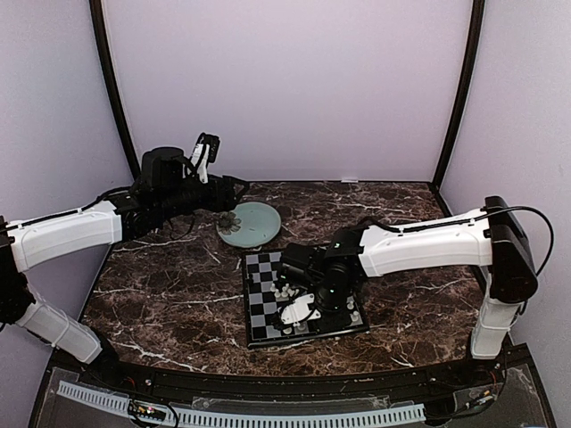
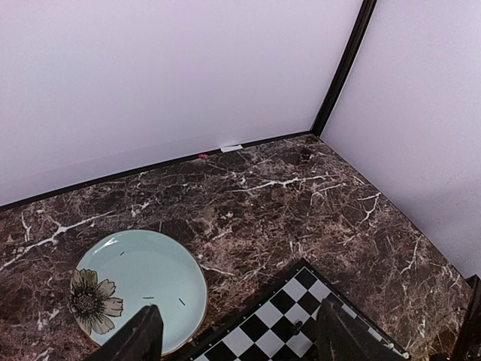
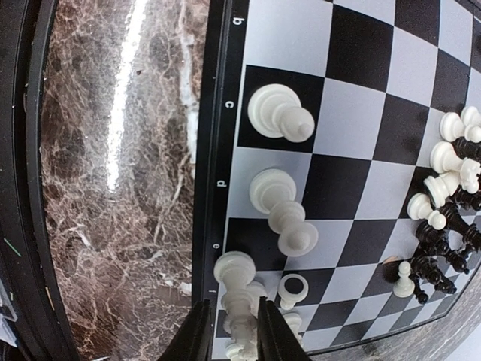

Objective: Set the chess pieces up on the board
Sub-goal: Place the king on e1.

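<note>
The chequered board (image 1: 260, 299) lies in the middle of the table, also in the right wrist view (image 3: 353, 120) and the left wrist view (image 2: 259, 335). My right gripper (image 1: 294, 323) is low over its near edge, partly open around a tall cream-white chess piece (image 3: 239, 297) whose base is on the edge row by the letter e. Two more white pieces stand on that row at c (image 3: 279, 113) and d (image 3: 282, 207). A cluster of white and black pieces (image 3: 447, 210) crowds the board's far part. My left gripper (image 2: 240, 346) is open and empty, held high between plate and board.
A round pale green plate (image 1: 259, 225) with a flower print (image 2: 143, 278) sits behind the board's left corner, some small bits at its left edge. A small white ring-topped piece (image 3: 291, 287) stands close beside my right fingers. Walls enclose the table on three sides.
</note>
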